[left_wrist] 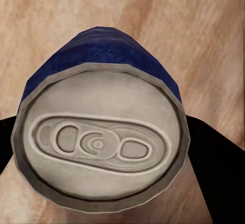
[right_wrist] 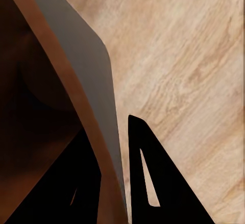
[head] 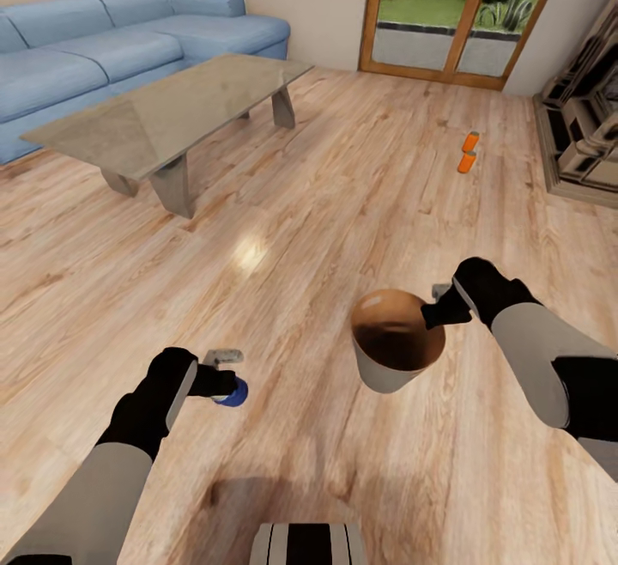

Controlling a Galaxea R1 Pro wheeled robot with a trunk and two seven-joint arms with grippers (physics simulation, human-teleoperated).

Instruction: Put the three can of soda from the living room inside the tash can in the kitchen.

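Held in the left gripper (head: 225, 383), the blue can (head: 233, 391) could miss the trash can (head: 396, 342), whose wall is pinched by the right gripper (head: 439, 312).

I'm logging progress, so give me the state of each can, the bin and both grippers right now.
Blue soda can: held by left gripper.
Two orange soda cans: on the wood floor, near the fireplace.
Grey tapered bin, brown inside: empty, carried.
Right gripper: fingers pinch the bin wall.
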